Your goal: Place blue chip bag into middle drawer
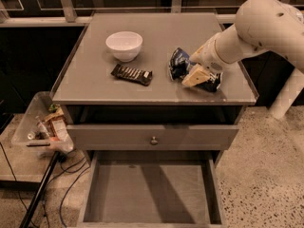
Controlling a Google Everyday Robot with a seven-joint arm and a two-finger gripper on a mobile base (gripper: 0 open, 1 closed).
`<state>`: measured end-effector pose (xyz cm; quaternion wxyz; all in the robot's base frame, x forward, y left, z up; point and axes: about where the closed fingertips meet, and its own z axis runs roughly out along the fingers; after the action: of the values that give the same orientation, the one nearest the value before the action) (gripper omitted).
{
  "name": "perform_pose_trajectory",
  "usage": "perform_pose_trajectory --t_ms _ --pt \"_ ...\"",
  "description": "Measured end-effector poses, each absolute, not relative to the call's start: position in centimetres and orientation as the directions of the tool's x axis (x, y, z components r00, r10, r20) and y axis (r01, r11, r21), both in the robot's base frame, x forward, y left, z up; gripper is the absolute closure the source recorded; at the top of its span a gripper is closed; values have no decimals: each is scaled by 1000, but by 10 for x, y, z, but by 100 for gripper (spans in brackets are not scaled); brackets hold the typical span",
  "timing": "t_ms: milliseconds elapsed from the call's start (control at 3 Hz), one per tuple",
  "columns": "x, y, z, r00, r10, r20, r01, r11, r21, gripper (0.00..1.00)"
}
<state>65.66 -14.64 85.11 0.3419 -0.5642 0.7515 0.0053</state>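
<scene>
The blue chip bag (pixel 179 63), crumpled navy foil with white lettering, lies on the right part of the grey cabinet top (pixel 161 37). My gripper (pixel 195 76) is down on the bag's right half and covers part of it; the white arm reaches in from the upper right. The middle drawer (pixel 118 198) is pulled out below the cabinet, a shallow grey box with a bare flat floor, nothing in it.
A white bowl (pixel 124 45) and a slim black candy bar (pixel 132 74) lie left of the bag. A closed drawer front with a small round knob (pixel 153 140) sits above the open drawer. A clear bin of snacks (pixel 45 125) and cables stand on the floor at left.
</scene>
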Motion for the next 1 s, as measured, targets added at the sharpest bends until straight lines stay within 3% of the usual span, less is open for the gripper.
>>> perform_pose_trajectory --t_ms 667,1000 --pt "657 -146 851 -130 -844 -520 -852 363 -378 88" --pt "657 -146 851 -130 -844 -520 -852 363 -377 100"
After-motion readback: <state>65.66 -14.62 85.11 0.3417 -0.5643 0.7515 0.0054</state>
